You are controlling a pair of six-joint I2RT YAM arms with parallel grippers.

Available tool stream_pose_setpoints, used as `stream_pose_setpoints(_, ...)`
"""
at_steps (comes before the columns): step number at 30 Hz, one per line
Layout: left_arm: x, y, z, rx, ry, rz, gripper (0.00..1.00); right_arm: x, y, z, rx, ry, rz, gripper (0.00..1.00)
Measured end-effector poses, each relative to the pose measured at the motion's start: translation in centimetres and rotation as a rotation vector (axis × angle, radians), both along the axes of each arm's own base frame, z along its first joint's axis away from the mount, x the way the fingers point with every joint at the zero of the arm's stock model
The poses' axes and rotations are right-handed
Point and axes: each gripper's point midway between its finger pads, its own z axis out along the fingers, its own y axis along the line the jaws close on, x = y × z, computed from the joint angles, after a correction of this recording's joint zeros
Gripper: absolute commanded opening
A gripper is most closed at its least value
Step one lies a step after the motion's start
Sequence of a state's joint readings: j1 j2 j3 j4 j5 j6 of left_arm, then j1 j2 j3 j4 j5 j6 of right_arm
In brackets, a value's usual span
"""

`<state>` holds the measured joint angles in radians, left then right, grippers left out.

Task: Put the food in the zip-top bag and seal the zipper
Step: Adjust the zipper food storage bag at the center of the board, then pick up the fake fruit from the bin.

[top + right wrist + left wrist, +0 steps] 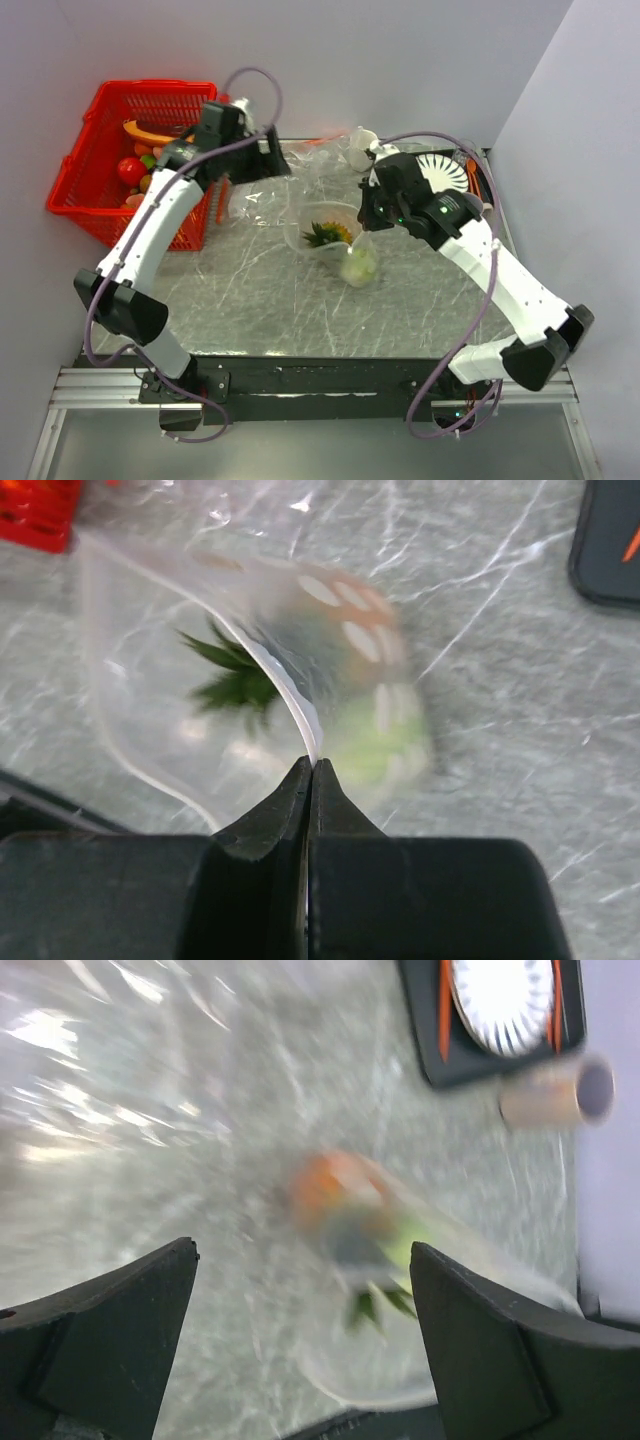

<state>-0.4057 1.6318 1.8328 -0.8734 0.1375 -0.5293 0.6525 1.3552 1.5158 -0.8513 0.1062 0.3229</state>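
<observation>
The zip-top bag (325, 222) hangs from my right gripper over mid-table, clear and crinkly. Inside it are a dark-green spiky tuft (320, 236) and a round light-green fruit (358, 266). My right gripper (366, 218) is shut on the bag's mouth edge, the thin white zipper strip (300, 705). In the right wrist view the gripper (312, 763) pinches that strip, with the tuft (235, 675), the green fruit (380, 745) and a blurred red-orange piece (345, 610) behind the plastic. My left gripper (277, 165) is open and empty, behind and left of the bag. The left wrist view is blurred; the gripper (302, 1250) hangs above the bag's food (350, 1215).
A red basket (100, 200) with toy foods stands off the table's left side. A black tray (478, 185) with a white pleated plate (440, 168) sits at back right, and a cup stands next to it. Another clear plastic sheet (310, 165) lies at the back.
</observation>
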Motion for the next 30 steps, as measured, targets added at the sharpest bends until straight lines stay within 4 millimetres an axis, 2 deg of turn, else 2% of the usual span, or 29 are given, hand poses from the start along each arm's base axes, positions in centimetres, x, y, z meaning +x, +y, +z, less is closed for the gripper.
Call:
stream_pose_setpoints(3, 1.8, 4.2, 1.8, 0.021, -0.047, 0.112, 0.92, -1.2, 0.0, 0.2, 0.052, 0.004, 0.008, 0.00)
stream_pose_setpoints(7, 4.0, 12.4, 3.8, 0.096, -0.101, 0.356, 0.92, -2.0, 0.5, -1.1, 0.100, 0.032, 0.020, 0.00)
stream_pose_setpoints(10, 4.6, 18.2, 5.0, 0.153, -0.127, 0.530, 0.92, -2.2, 1.2, -2.1, 0.127, 0.054, 0.034, 0.00)
stream_pose_setpoints(13, 4.9, 23.1, 5.3, 0.187, -0.126, 0.659, 0.94, -2.4, 1.8, -2.7, 0.152, 0.068, 0.054, 0.00)
stream_pose_setpoints(15, 5.4, 26.3, 4.7, 0.210, -0.107, 0.732, 0.96, -2.4, 2.2, -2.5, 0.169, 0.068, 0.063, 0.00)
stream_pose_setpoints(18, 6.2, 30.0, 1.9, 0.248, -0.031, 0.803, 0.99, -2.2, 2.7, -2.1, 0.194, 0.057, 0.077, 0.00)
stream_pose_setpoints(21, 6.9, 31.8, -2.0, 0.281, 0.069, 0.823, 0.99, -2.0, 3.1, -1.7, 0.213, 0.044, 0.087, 0.00)
stream_pose_setpoints(26, 8.4, 32.4, -8.6, 0.323, 0.226, 0.793, 0.99, -1.8, 3.5, -1.7, 0.233, 0.038, 0.100, 0.00)
stream_pose_setpoints(30, 9.6, 32.5, -13.2, 0.338, 0.323, 0.767, 0.99, -1.6, 3.9, -1.7, 0.249, 0.036, 0.111, 0.00)
